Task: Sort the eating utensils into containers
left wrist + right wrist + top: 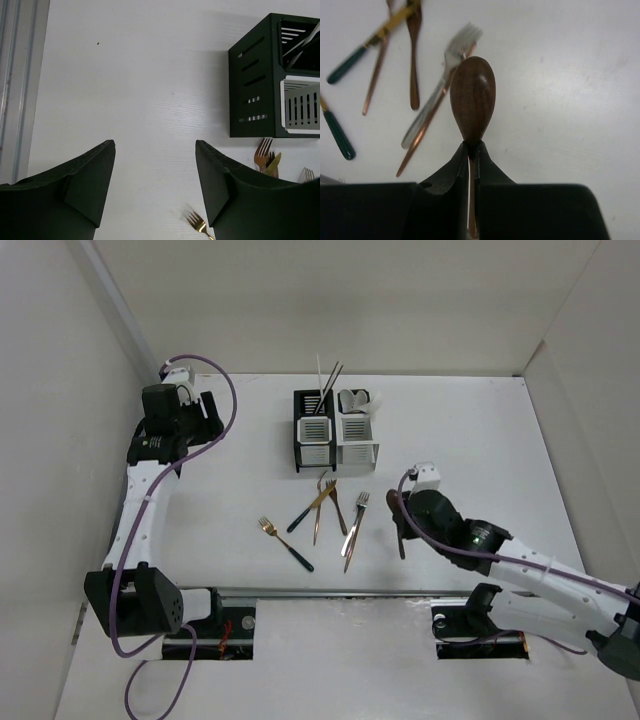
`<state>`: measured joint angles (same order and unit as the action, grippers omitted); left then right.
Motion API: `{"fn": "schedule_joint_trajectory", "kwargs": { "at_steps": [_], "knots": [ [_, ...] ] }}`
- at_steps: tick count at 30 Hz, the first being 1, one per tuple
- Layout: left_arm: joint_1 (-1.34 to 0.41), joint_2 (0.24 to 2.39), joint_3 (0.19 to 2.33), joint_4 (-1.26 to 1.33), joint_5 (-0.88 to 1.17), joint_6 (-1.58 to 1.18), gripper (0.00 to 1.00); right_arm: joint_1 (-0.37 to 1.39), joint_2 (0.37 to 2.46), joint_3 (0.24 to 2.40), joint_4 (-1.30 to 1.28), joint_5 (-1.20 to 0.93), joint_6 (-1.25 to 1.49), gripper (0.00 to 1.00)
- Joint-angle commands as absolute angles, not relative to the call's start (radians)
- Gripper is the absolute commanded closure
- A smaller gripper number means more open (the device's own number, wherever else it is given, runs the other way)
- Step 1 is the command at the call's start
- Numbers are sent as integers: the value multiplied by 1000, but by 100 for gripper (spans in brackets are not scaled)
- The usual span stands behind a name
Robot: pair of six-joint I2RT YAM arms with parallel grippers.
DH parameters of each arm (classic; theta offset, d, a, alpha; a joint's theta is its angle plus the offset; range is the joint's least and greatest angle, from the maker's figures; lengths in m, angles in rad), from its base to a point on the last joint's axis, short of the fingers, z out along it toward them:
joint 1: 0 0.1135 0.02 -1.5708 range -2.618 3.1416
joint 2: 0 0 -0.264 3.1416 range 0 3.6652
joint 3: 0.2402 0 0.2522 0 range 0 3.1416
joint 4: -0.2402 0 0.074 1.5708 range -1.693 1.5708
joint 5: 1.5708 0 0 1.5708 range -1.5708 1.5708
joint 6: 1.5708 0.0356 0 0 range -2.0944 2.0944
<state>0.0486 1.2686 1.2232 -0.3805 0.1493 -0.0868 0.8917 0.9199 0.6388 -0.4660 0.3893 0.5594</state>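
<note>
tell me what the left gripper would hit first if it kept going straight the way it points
Probably the white table, left of the black slotted caddy; the wrist view shows nothing else ahead of the open left gripper. Depth is unclear there.

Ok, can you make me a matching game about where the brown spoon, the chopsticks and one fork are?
Things:
1. brown spoon
2. chopsticks
3. dark-handled fork

Places:
a. lying flat on the table
b. standing in the black caddy
c. pinched in the right jaws

Pairs: 1-c, 2-b, 3-a
</note>
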Motion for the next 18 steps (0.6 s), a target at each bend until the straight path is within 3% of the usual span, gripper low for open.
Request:
{"fn": "schedule_joint_trajectory", "kwargs": {
  "at_steps": [1, 4, 8, 13, 18],
  "knots": [
    [60, 1269, 1230, -350, 146, -89, 38, 899, 850, 736, -164, 500, 316, 100],
    [69, 1269, 1230, -350, 146, -89, 38, 899, 877, 785, 83, 607, 111, 100],
    [78, 1278, 1230, -350, 146, -89, 38, 890, 1149, 900, 583, 609, -379, 100],
    [87, 1307, 1249, -359, 146, -89, 38, 746, 1455, 1173, 718, 381, -419, 100],
    [121, 1359, 1295, -368, 146, -89, 38, 661, 1738, 1377, 911, 319, -419, 100]
  ]
}}
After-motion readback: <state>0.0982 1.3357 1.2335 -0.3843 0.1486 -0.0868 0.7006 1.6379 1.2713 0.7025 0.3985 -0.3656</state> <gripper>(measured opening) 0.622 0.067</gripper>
